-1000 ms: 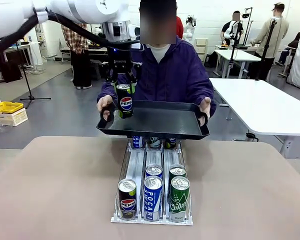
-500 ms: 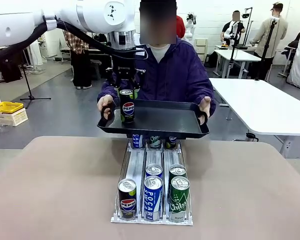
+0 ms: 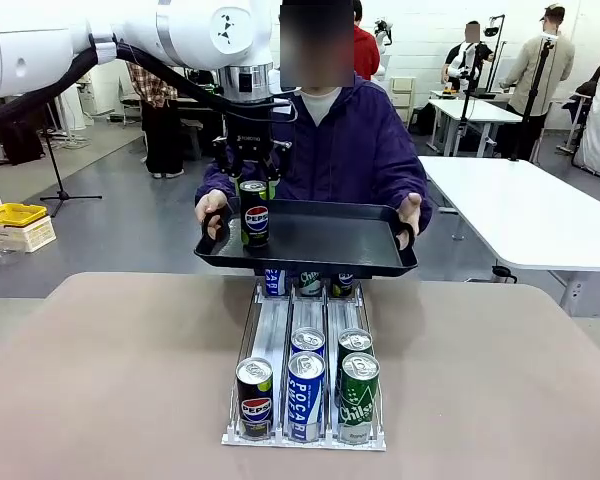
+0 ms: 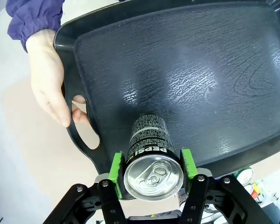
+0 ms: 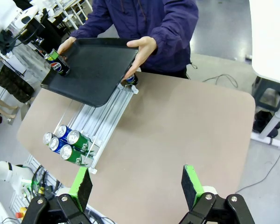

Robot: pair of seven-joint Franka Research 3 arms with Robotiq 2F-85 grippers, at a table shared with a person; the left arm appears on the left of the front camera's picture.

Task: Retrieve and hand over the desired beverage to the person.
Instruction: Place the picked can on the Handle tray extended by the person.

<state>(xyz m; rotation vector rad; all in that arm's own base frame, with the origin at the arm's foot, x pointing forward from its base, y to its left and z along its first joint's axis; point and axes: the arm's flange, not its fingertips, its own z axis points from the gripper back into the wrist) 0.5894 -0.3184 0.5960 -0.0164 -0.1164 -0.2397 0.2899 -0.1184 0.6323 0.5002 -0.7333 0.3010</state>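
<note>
Item under transfer: a black Pepsi can, standing upright at the left end of a black tray. The person holds this tray out level above the far edge of the surface. One of the person's hands grips the tray handle just beside the can; the other hand grips the opposite end. Handling assessment: the can is unopened with its tab flat, so it is judged full and fairly heavy for its build. The sealed wall should be rigid enough for a side pinch, but it is smooth and likely slippery. The can is tall and narrow, so a nudge could tip it on a hand-held tray. The soundest place to take it is across the upper body just below the rim, and the robot's left hand sits there. In the left wrist view its green pads stand one at each side of the can's top, close against the wall; whether they press it or stand just clear cannot be told. The can's base appears to rest on the tray floor, so the handover is judged to be at the point of release. Further right, the robot's right hand hangs high over the surface, fingers spread wide, holding and touching nothing.
</note>
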